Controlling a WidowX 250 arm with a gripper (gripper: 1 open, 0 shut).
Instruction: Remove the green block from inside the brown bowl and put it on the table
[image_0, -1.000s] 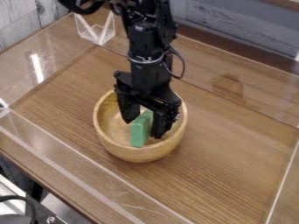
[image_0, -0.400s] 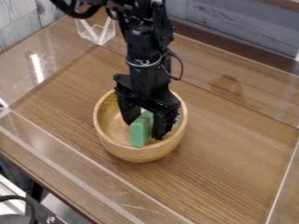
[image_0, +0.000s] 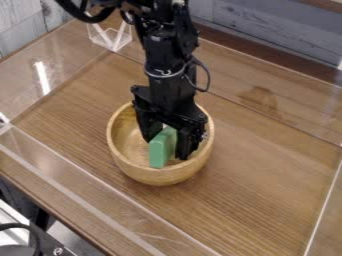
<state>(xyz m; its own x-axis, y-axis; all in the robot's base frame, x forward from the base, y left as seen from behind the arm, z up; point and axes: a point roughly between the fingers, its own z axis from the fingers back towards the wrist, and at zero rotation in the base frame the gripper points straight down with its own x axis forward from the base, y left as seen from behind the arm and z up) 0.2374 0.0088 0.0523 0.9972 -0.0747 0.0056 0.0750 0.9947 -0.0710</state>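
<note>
Green block (image_0: 160, 151) standing on end inside brown bowl (image_0: 128, 160), leaning near bowl centre. Black pincer (image_0: 168, 143) pointing straight down into bowl, jaws spread wide on either side of block, not visibly clamping it. Bowl resting on wood-grain surface (image_0: 254, 190), clear acrylic walls (image_0: 80, 60) around.

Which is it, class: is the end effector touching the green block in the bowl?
Cannot tell. The camera view shows the open end effector straddling the green block inside the brown bowl, but no clear contact or gap.
</note>
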